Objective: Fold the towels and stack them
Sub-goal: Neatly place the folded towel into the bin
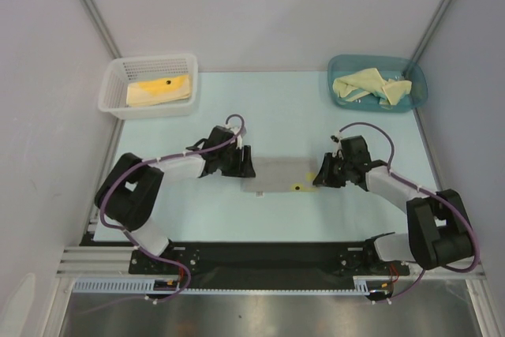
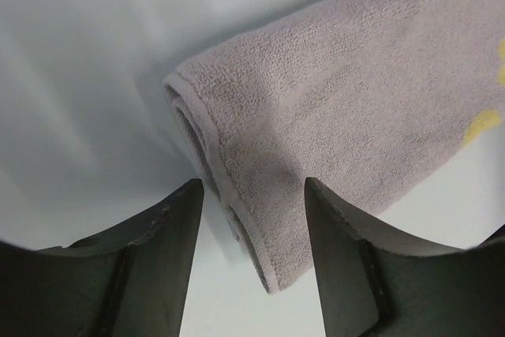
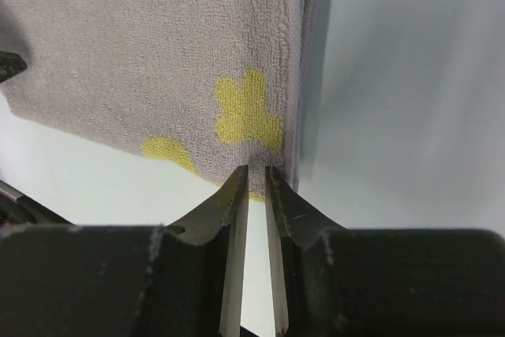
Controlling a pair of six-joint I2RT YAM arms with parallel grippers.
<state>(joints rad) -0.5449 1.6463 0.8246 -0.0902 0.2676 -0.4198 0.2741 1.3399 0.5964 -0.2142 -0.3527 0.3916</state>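
Grey towel (image 1: 272,175) lies folded on the table (image 1: 276,116), left tool (image 2: 252,187) wide over one end, right tool (image 3: 256,171) a narrow slit at its flowered edge, grip unclear.

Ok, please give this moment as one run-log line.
gray towel: folded, mid-table | left gripper: open, at its left end | right gripper: nearly shut at its right corner, grip unclear | white basket: one folded yellow towel

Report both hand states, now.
Left hand: open, with the folded edge of the grey terry towel with yellow flowers between its fingers.
Right hand: closed, at that towel's edge.
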